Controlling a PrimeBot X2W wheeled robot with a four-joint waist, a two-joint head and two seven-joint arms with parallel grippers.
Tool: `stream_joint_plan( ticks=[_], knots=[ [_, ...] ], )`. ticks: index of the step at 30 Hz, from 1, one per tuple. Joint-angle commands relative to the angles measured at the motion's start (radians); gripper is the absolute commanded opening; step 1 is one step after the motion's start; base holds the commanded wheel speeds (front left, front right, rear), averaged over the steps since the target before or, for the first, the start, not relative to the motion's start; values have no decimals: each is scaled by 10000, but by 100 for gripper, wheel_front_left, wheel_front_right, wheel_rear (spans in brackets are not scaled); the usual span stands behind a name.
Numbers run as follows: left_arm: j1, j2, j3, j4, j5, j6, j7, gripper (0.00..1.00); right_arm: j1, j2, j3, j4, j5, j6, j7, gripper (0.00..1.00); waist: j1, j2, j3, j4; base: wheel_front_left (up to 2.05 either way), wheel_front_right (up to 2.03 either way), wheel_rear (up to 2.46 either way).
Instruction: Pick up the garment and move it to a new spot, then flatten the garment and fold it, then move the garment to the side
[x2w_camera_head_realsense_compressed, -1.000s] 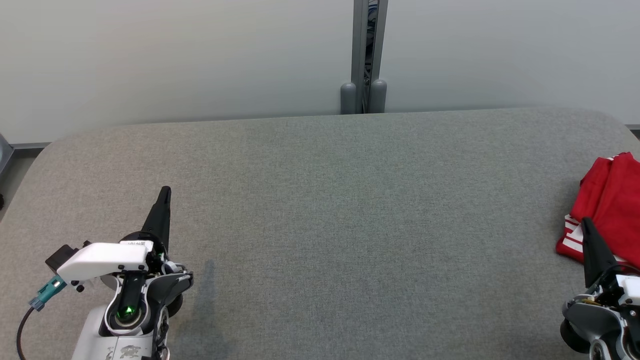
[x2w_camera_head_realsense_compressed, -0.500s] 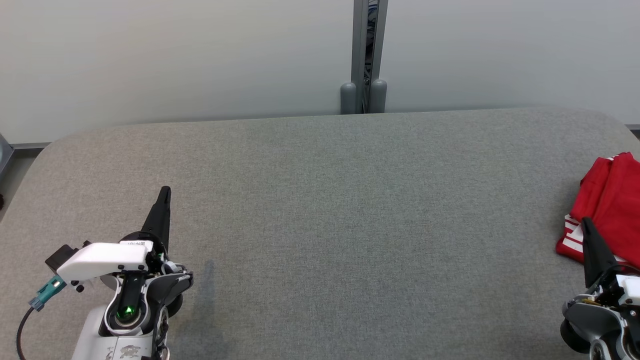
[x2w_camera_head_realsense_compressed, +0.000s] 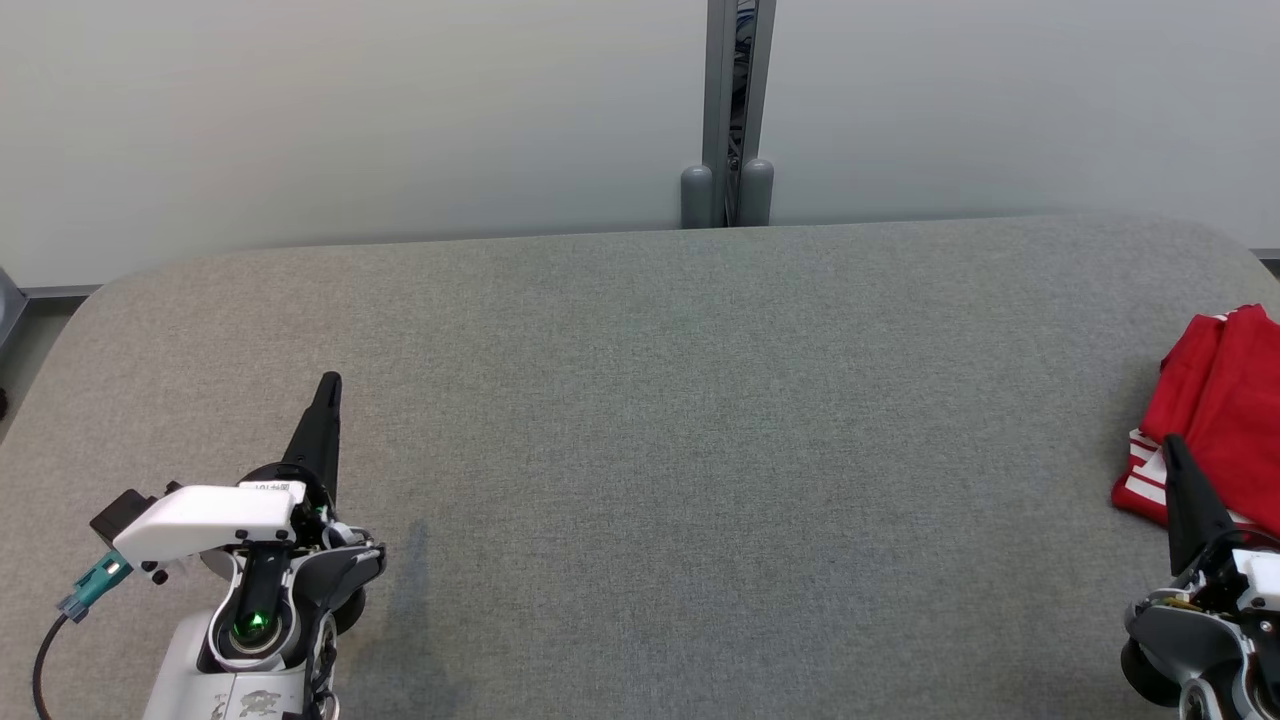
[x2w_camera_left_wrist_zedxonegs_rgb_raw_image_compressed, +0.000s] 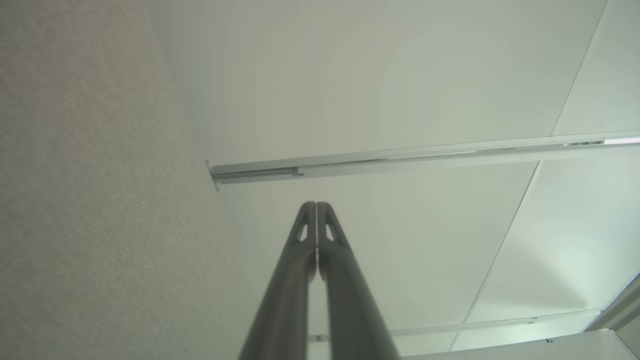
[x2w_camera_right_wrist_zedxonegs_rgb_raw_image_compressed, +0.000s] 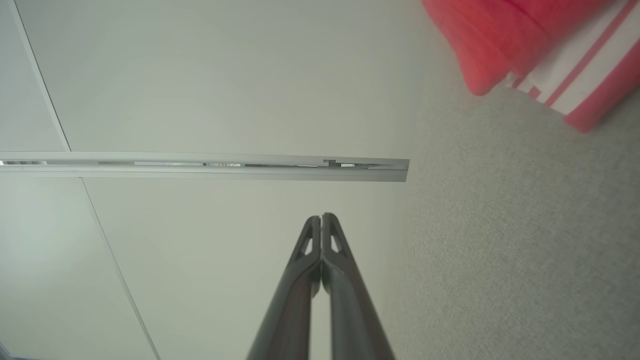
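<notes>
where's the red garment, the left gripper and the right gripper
red garment (x2w_camera_head_realsense_compressed: 1228, 395), head view, its red middle
left gripper (x2w_camera_head_realsense_compressed: 327, 386), head view, tips of shut jaws
right gripper (x2w_camera_head_realsense_compressed: 1171, 446), head view, tips of shut jaws

Open table (x2w_camera_head_realsense_compressed: 640, 450) from left tool (x2w_camera_head_realsense_compressed: 328, 385) to right tool (x2w_camera_head_realsense_compressed: 1168, 442); garment (x2w_camera_head_realsense_compressed: 1225, 400) folded at the right edge, wall (x2w_camera_head_realsense_compressed: 350, 110) behind the far side.

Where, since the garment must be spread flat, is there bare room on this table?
The whole middle of the table is bare, from the left pincer across to the right pincer, and back to the far edge by the grey post. Only the right edge is crowded, where the red garment lies.
</notes>
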Motion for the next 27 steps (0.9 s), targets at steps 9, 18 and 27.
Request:
stream_joint_plan(
  ticks=[9,18,27],
  knots=[
    [-160,26,47,6,46,-53,39,0,-71,-58,-37,17,1,4,31,0,0,0,0,0,0,0,0],
    [-160,22,53,6,53,-53,46,0,-71,-57,-43,18,-2,4,33,0,0,0,0,0,0,0,0],
    [-160,18,59,6,59,-53,52,0,-72,-54,-41,18,-6,4,36,0,0,0,0,0,0,0,0]
  ],
)
